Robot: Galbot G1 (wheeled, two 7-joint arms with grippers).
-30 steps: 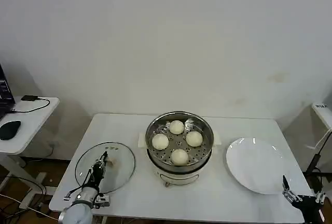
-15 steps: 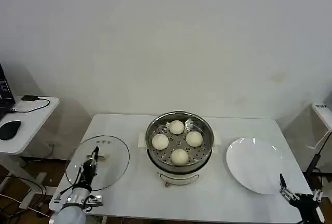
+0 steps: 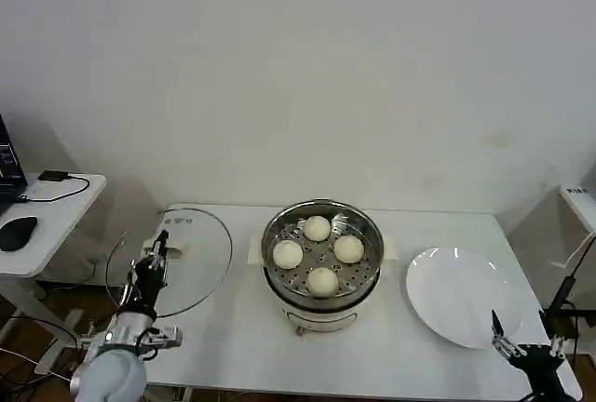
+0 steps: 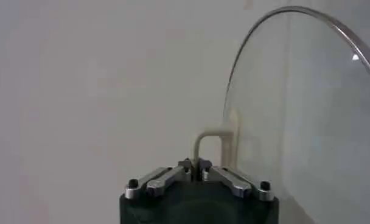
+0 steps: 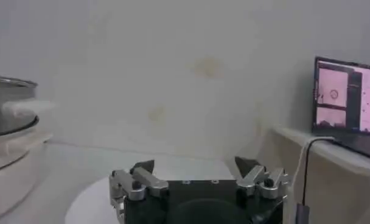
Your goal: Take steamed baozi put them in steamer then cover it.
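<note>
Glass catches the light: the round clear cover [image 3: 172, 261] with its thin metal rim hangs tilted above the white counter's [image 3: 233, 341] left end, its pale handle [image 4: 212, 146] pinched tight by the left tool [image 3: 154, 258]. Four cream-white steamed baozi [image 3: 318, 253] sit inside the shiny stainless-steel steamer [image 3: 322, 262] mid-counter. Right tool [image 5: 194, 167] waits spread open, low beside the flat white plate [image 3: 461, 295].

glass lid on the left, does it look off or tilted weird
Yes, tilted, but for a reason: the left claw is shut on the handle of the cover, holding it up on edge beside the steamer. Nothing spilled or damaged.
</note>
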